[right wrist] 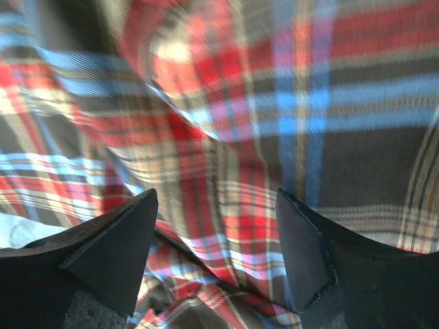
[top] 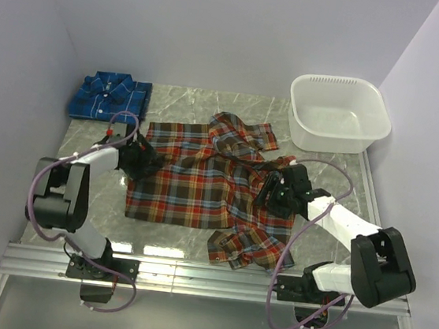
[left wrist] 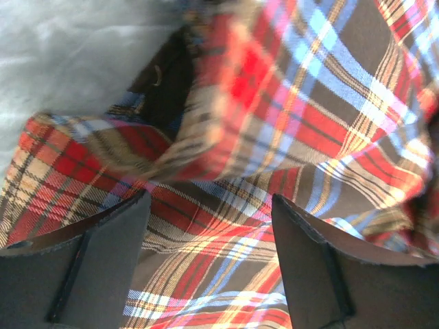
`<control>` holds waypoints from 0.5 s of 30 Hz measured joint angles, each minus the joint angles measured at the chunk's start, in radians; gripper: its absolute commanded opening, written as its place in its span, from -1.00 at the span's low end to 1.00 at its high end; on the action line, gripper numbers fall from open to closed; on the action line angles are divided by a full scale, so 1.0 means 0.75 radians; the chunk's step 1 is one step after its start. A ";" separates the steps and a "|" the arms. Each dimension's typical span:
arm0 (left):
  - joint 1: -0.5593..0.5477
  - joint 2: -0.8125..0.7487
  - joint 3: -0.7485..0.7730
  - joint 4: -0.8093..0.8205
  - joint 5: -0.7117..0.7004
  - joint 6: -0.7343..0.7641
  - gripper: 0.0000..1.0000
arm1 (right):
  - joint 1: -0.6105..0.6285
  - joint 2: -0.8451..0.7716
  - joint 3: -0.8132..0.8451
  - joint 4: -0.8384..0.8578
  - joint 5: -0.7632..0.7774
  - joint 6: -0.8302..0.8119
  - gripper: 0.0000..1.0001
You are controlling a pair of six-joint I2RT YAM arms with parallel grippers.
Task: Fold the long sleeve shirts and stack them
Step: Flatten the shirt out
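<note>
The red-orange plaid shirt (top: 198, 182) lies spread on the table's middle, its sleeves bunched at the back right and the front right. The blue plaid shirt (top: 110, 96) lies folded at the back left. My left gripper (top: 142, 158) is open over the red shirt's left edge; its wrist view shows the cloth (left wrist: 288, 137) between the spread fingers (left wrist: 103, 260), with a fold of hem lifted. My right gripper (top: 270, 192) is open over the shirt's right side; its wrist view shows plaid cloth (right wrist: 226, 178) between the fingers (right wrist: 116, 253).
A white plastic tub (top: 338, 113) stands at the back right. The grey marble table (top: 108, 191) has a metal rail along its front edge (top: 206, 278). Walls close in on the left, back and right.
</note>
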 measured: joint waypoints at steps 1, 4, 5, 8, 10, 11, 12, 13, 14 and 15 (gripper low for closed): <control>0.020 -0.026 -0.044 0.039 0.024 -0.016 0.61 | -0.001 0.000 -0.020 0.001 -0.008 0.010 0.54; 0.095 -0.104 -0.151 0.100 0.083 -0.041 0.62 | -0.001 -0.001 -0.060 -0.005 -0.039 0.025 0.57; 0.136 -0.139 -0.189 0.103 0.103 -0.044 0.63 | -0.001 -0.003 -0.060 -0.006 -0.048 0.026 0.58; 0.261 -0.248 -0.278 0.068 0.125 -0.040 0.63 | 0.010 -0.003 -0.066 -0.005 -0.102 0.027 0.63; 0.342 -0.329 -0.334 0.019 0.123 -0.030 0.64 | 0.050 -0.002 -0.065 -0.011 -0.119 0.029 0.66; 0.372 -0.367 -0.355 -0.008 0.121 -0.029 0.64 | 0.088 -0.001 -0.063 -0.018 -0.118 0.031 0.66; 0.399 -0.406 -0.372 -0.049 0.111 -0.023 0.63 | 0.134 0.001 -0.060 -0.027 -0.121 0.031 0.67; 0.417 -0.440 -0.379 -0.102 0.095 -0.020 0.63 | 0.185 0.004 -0.053 -0.042 -0.123 0.033 0.68; 0.434 -0.466 -0.382 -0.149 0.083 -0.015 0.63 | 0.231 0.007 -0.047 -0.054 -0.123 0.038 0.68; 0.452 -0.494 -0.383 -0.203 0.067 -0.011 0.63 | 0.282 0.009 -0.043 -0.067 -0.121 0.042 0.69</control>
